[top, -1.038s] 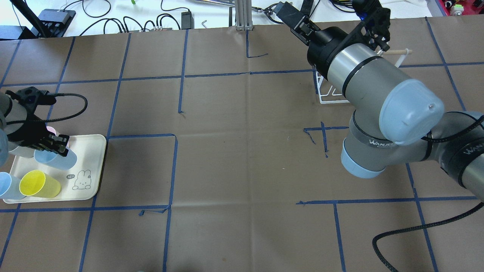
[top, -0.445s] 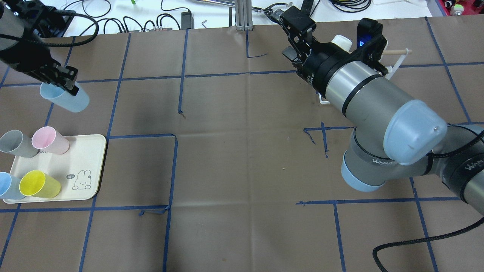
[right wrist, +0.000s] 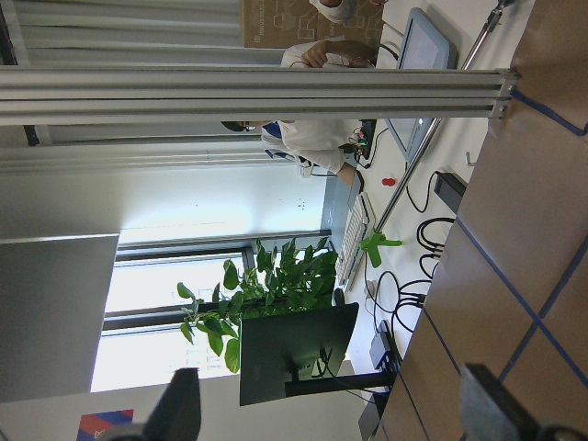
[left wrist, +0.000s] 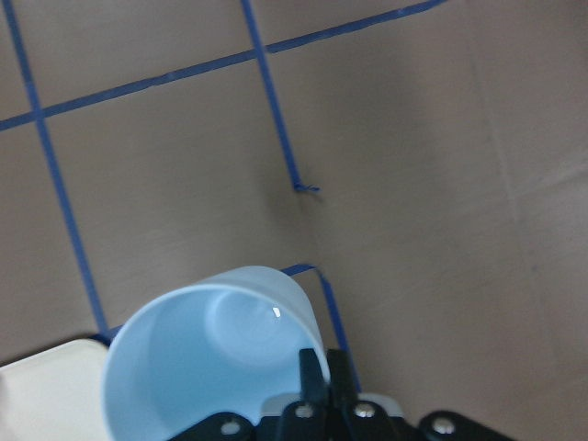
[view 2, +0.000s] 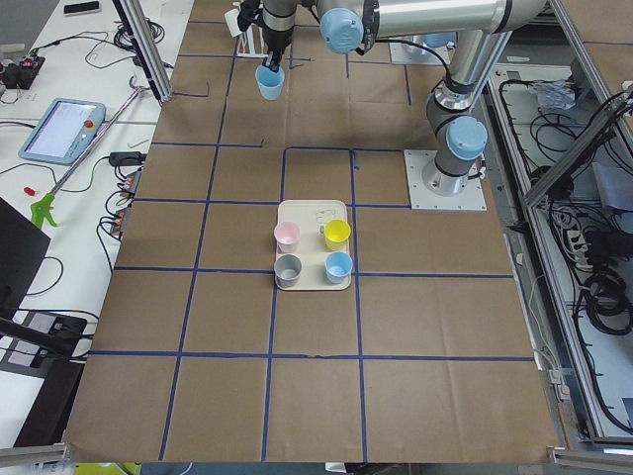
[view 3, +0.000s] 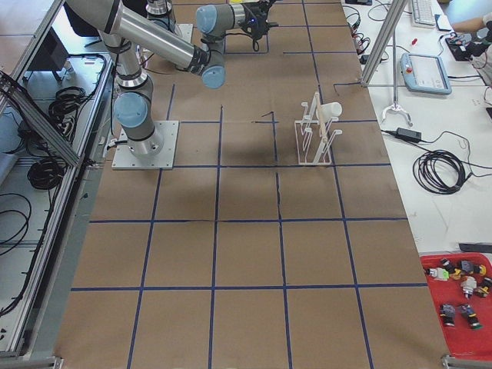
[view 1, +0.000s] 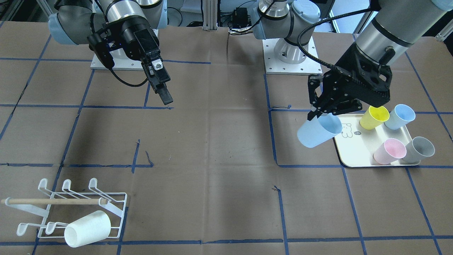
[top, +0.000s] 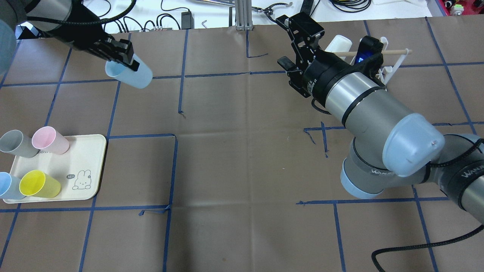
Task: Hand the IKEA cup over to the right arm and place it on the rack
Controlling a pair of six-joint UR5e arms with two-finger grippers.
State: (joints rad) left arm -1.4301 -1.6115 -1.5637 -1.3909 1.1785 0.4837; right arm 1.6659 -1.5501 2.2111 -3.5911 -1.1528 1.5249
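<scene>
Cup (view 1: 316, 131) tilted aloft, rim pinched by left pincer (view 1: 320, 112) angled down; right pincer (right wrist: 333, 409) spread wide, aimed level.

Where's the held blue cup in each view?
Front-facing: held cup right of centre, at the tray's corner.
Overhead: cup upper left; tray lower left.
Left: cup top centre; tray mid-frame.
Right: not in it.
Left wrist: cup bottom left.
Right wrist: not in it.
Landmark: the tray.
</scene>
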